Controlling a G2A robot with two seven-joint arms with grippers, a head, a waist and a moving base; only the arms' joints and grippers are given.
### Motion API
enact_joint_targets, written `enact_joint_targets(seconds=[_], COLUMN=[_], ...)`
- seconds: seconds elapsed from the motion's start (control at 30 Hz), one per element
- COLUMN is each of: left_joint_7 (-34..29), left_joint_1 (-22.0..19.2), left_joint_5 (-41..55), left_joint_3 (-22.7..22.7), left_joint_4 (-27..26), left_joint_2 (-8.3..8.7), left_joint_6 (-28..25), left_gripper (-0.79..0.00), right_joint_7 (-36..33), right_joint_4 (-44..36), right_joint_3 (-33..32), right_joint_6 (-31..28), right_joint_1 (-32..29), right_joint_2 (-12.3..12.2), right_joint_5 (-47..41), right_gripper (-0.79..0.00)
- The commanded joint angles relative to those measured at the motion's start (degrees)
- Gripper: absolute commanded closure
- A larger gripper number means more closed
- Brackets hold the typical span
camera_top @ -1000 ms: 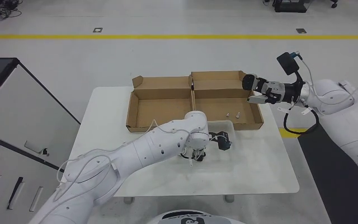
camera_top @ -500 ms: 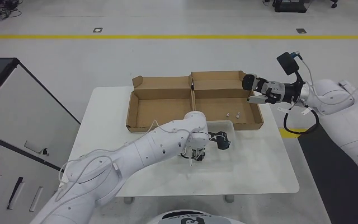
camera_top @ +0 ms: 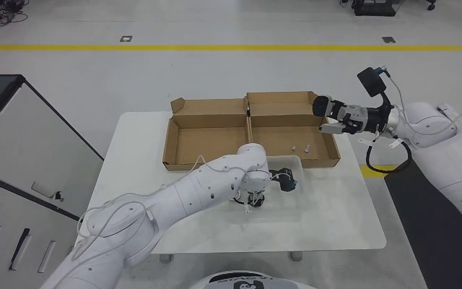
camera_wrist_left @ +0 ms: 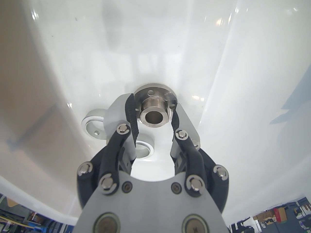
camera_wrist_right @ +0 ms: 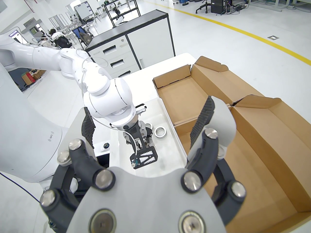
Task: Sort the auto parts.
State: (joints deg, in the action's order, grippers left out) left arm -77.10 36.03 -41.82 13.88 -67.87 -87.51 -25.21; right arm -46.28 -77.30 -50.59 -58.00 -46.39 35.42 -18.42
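My left gripper (camera_wrist_left: 153, 105) is down inside a white tray (camera_wrist_left: 243, 73), closing around the hub of a flanged metal bushing (camera_wrist_left: 153, 116) that stands on the tray floor. Beside it lie a silver ring (camera_wrist_left: 143, 147) and another flanged disc (camera_wrist_left: 93, 124). From above, the left gripper (camera_top: 253, 201) is mostly hidden under its own wrist. My right gripper (camera_top: 323, 115) hangs open and empty above the right end of the right cardboard box (camera_top: 278, 136). The right wrist view shows the left gripper (camera_wrist_right: 145, 134) in the tray (camera_wrist_right: 167, 120) next to the ring (camera_wrist_right: 160, 131).
Two open cardboard boxes stand side by side at the table's back; the left box (camera_top: 206, 137) looks bare inside. Small metal parts (camera_top: 302, 148) lie near the right box's front wall. A light cabinet (camera_top: 29, 137) stands left of the table.
The left wrist has shifted slightly toward the boxes over the tray. The right arm has not moved.
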Motion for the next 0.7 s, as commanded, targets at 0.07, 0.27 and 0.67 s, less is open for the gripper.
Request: enact_joint_targets(seconds=[0.07, 0.27, 0.67], left_joint_7=[-0.2, -0.2, -0.3], left_joint_1=[0.3, 0.7, 0.9], left_joint_5=[-0.3, -0.4, -1.4], left_joint_3=[0.3, 0.5, 1.2], left_joint_4=[-0.4, -0.3, -0.5], left_joint_2=[0.17, 0.12, -0.02], left_joint_6=[0.0, -0.5, 0.2], left_gripper=[-0.363, -0.292, 0.0], right_joint_7=[0.0, 0.0, 0.0], right_joint_4=[0.0, 0.0, 0.0], right_joint_3=[0.0, 0.0, 0.0], right_joint_6=[0.0, 0.0, 0.0], right_joint_1=[0.0, 0.0, 0.0], right_joint_2=[0.0, 0.0, 0.0], right_joint_5=[0.0, 0.0, 0.0], right_gripper=[-0.785, -0.785, -0.785])
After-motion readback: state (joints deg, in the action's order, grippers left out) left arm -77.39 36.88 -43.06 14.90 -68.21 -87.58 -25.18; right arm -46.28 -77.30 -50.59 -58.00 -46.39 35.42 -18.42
